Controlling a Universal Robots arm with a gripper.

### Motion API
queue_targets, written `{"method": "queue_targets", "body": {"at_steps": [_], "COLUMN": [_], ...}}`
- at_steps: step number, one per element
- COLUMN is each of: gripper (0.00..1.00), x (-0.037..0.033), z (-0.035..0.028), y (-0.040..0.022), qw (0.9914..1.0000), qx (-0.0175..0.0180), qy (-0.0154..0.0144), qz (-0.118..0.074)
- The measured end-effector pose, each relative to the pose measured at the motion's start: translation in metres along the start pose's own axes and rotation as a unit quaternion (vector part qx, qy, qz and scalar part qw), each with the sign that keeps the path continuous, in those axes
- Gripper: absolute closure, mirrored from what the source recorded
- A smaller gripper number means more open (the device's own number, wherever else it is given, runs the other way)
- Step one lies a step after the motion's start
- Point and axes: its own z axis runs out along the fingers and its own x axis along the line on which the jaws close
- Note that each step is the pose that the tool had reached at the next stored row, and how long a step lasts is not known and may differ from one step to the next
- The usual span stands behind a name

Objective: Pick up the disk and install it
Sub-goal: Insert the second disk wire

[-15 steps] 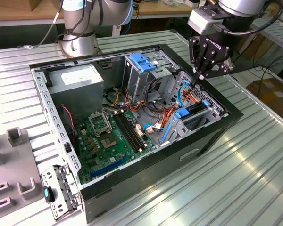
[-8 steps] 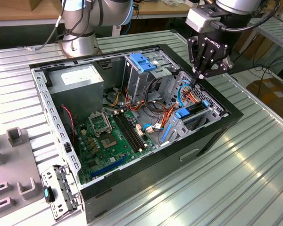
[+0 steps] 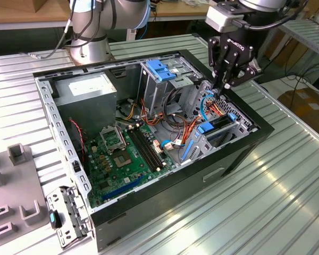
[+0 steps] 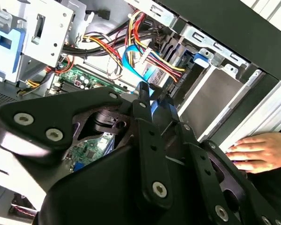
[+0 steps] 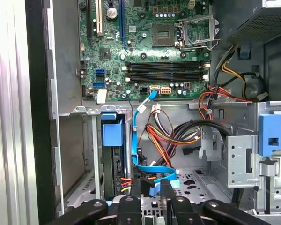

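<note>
Disk [image 3: 217, 129] half hidden in bay, blue plastic tabs showing. Black metal gripper [image 3: 225, 84] above, fingers nearly together, gripping nothing.

Arm [image 3: 95, 21]: silver-grey metal tubes, rounded joint housings, light blue ring at one joint cap; round silver base flange with bolts. Black cable trailing beside the base.

Wrist block [image 3: 223, 18]: pale grey box, black cable looped out from it.

Gripper [image 3: 227, 82]: matte black body, small white lettering on the face, angular linked fingers tapering to narrow tips. In the second wrist view, gripper [image 4: 152, 96] made of broad black plates with rounded corners, silver screws and pivot pins set into them, thin pale scratch on one link. In the first wrist view, black finger links [image 5: 131, 208] with rounded knuckles, paired and symmetrical.
</note>
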Motion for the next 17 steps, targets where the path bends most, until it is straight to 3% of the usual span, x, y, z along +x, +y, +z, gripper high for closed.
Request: {"method": "queue_targets", "body": {"at_steps": [3,4,5,8,10,12,13,15,17], "gripper": [0.68,0.62,0.62,0.62,0.62,0.62,0.62,0.62,0.62], "x": [-0.0028,-0.0040,-0.0068,-0.0119,-0.0156,-0.0192,-0.0211,-0.0248,-0.0287], "z": [-0.0001,0.0000,0.0006,0.0023,0.0034,0.0048,0.0056,0.0069,0.0078], "y": [0.0001,0.0002,0.0003,0.0005,0.0007,0.0009,0.0009,0.0011,0.0010], "qw": [0.99999,0.99998,0.99995,0.99970,0.99926,0.99880,0.99862,0.99841,0.99832], "qx": [0.0001,0.0002,0.0003,0.0009,0.0013,0.0017,0.0018,0.0019,0.0020], "qy": [0.0044,0.0061,0.0099,0.0245,0.0384,0.0488,0.0524,0.0562,0.0579], "qz": [0.000,0.000,0.000,-0.001,-0.002,-0.002,-0.002,-0.002,-0.003]}}
